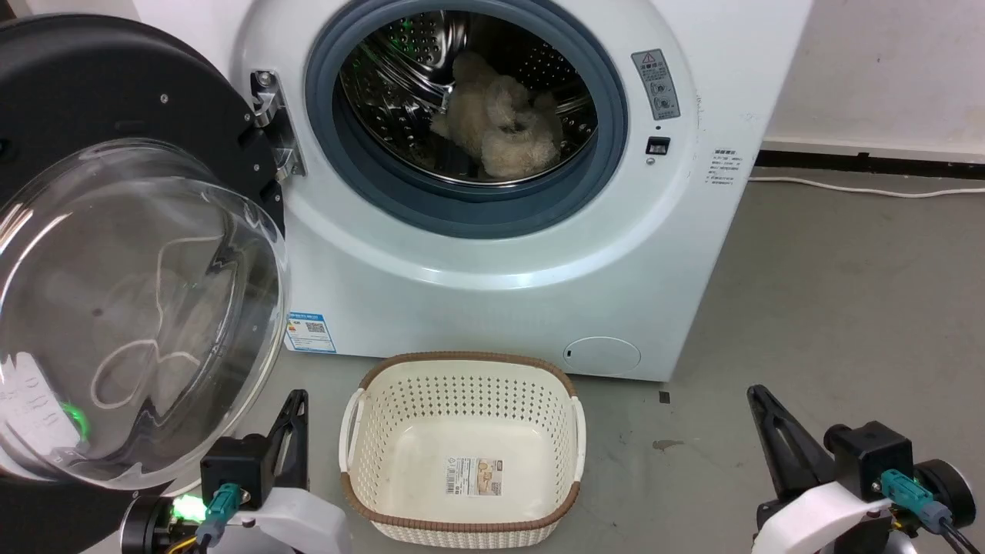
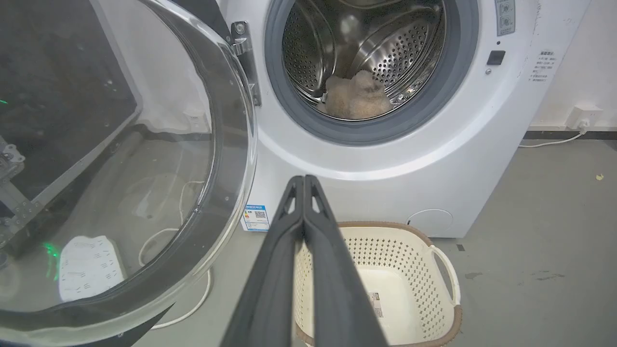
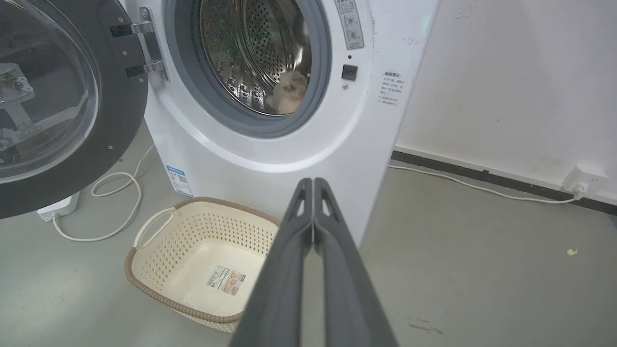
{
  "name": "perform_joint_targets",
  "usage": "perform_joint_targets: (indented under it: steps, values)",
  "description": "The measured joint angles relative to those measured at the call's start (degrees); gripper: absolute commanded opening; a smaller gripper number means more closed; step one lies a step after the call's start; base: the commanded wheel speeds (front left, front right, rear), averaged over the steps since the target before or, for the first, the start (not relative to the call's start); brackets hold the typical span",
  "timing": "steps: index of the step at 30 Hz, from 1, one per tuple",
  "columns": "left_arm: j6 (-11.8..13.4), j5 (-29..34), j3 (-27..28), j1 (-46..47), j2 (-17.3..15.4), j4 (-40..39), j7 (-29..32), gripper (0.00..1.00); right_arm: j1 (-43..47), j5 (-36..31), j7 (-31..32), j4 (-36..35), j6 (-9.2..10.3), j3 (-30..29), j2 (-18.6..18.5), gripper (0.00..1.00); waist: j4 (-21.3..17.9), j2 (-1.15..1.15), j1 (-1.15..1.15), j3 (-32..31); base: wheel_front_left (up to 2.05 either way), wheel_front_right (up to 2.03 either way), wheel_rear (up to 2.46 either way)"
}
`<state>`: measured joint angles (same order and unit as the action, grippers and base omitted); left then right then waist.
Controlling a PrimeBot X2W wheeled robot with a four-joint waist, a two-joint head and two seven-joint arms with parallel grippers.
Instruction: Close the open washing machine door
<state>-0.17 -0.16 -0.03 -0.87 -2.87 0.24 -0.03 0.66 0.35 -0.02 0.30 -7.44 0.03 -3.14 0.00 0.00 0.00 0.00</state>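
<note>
The white washing machine (image 1: 500,254) (image 2: 385,159) (image 3: 308,159) stands ahead with its drum exposed and a beige fluffy item (image 1: 500,127) (image 2: 357,95) inside. Its washing machine door (image 1: 115,254) (image 2: 120,159) (image 3: 62,101), black-rimmed with a bulging clear bowl, hangs wide open on the left hinge (image 1: 271,123). My left gripper (image 1: 296,400) (image 2: 303,179) is shut and empty, low beside the door's lower edge. Low at the right, my right gripper (image 1: 758,394) (image 3: 313,182) is shut and empty too, apart from the machine.
A cream perforated basket (image 1: 462,385) (image 2: 443,270) (image 3: 144,236) with a brown rim sits on the grey floor right before the machine, between my grippers. A white cable (image 3: 115,202) and power strip lie under the door. A wall socket (image 3: 581,180) and cable run along the right wall.
</note>
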Motion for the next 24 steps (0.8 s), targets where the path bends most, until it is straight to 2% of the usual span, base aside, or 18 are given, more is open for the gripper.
perform_joint_targets:
  steps: [16,21,24]
  values:
    - [0.34,0.0,-1.47,-0.03,0.0,0.14,-0.9,1.0,0.18,0.76,-0.91,0.11,0.0,-0.83,-0.11,1.0,0.5,0.0,0.0,0.01,0.0,0.0,0.0]
    - [0.65,0.0,-2.3,-0.03,-0.01,0.2,-1.58,1.0,0.31,0.82,-1.59,0.13,0.0,-1.19,-0.21,1.0,1.46,0.0,0.0,-0.07,0.0,0.0,0.0]
    - [1.08,0.0,-3.33,-0.03,-0.18,0.33,-2.32,1.0,0.82,1.22,-2.32,0.04,0.0,-1.13,-0.46,1.0,3.61,0.0,0.0,-0.32,0.0,0.0,0.0]
